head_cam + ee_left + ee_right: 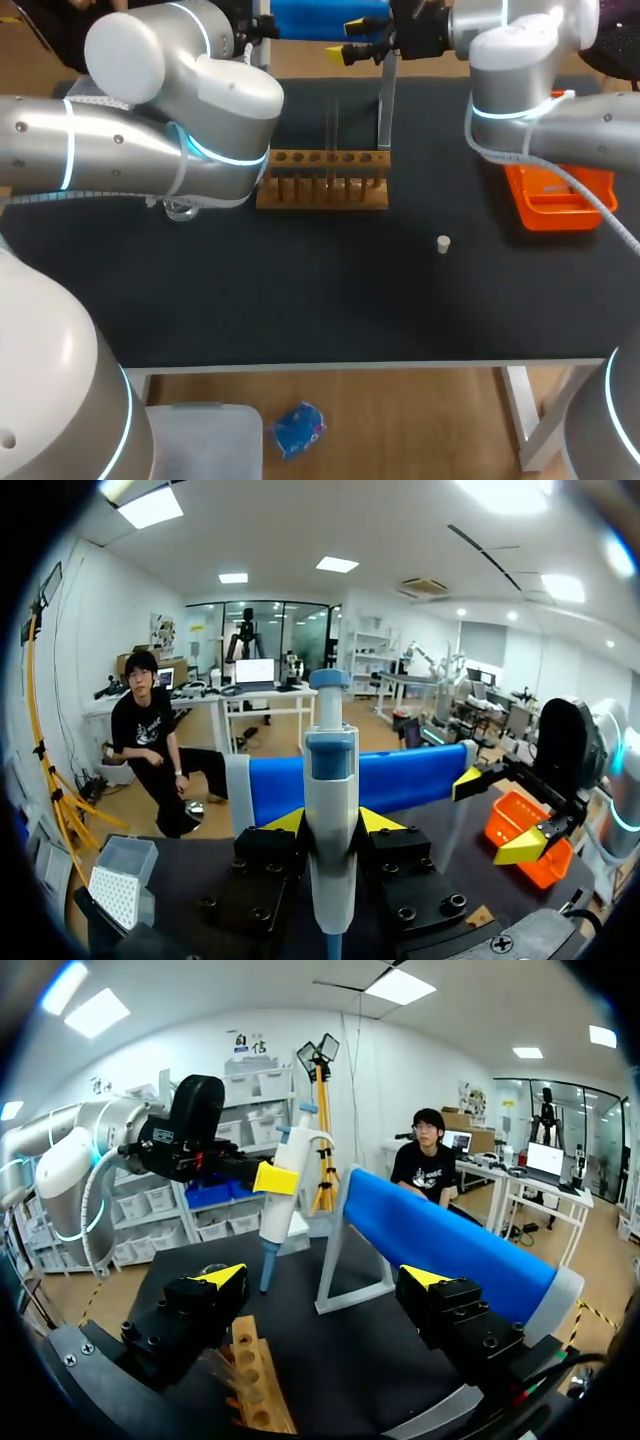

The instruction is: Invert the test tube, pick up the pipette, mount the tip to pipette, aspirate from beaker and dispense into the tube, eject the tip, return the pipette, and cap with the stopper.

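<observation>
We're pinching the pipette [331, 780] upright in our left hand [332, 825], above the back of the desk [300, 300]. Our right hand [323, 1276] is hovering spread above the rack [250, 1375]; the stopper [443, 243] is lying on the desk.

Black table [300, 310] with rack [322, 180], tray [558, 198], stopper [443, 243]

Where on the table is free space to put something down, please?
The front strip of the table, between the wooden rack and the near edge, is bare, except the small white stopper. The back is crowded: rack, stand, orange tray. The left gripper holds the pipette.
</observation>
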`<state>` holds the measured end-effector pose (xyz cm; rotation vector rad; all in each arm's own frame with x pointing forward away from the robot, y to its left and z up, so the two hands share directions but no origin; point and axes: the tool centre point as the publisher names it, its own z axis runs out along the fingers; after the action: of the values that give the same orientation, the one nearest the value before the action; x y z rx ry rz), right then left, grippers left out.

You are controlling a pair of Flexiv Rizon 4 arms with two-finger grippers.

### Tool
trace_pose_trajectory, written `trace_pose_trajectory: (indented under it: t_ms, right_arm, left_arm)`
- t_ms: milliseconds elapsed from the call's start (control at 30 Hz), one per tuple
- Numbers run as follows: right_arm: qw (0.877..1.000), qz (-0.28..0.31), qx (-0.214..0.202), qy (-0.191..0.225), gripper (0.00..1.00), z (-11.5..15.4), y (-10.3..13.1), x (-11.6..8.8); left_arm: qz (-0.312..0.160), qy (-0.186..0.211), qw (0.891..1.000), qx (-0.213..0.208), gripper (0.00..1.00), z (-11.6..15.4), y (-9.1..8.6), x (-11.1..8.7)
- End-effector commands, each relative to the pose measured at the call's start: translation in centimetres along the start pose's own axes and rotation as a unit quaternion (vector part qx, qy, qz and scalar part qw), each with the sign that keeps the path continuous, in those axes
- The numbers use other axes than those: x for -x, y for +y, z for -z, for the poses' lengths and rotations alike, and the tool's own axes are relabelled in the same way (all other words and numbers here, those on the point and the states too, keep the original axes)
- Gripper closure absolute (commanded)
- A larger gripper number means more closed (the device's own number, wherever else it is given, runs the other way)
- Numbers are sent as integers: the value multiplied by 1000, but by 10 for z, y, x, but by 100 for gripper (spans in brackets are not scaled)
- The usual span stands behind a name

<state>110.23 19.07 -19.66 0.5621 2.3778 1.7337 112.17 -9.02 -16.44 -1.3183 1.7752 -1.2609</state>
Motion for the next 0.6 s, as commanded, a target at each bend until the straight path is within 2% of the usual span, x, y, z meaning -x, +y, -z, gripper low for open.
trace_pose_trajectory:
  t_ms: [33, 300, 600]
  right_arm:
    - [1000, -2, -2, -9, 0, -2, 0, 0]
    - [999, -8, -4, -54, 0, 1, -4, 6]
    - [999, -8, -4, -54, 0, 1, -4, 6]
  left_arm:
    - [-1, -5, 1000, 7, 100, -3, -4, -2]
    - [-2, -24, 1000, 14, 100, -7, -4, 0]
    - [1, -49, 998, 30, 100, -15, -3, 3]
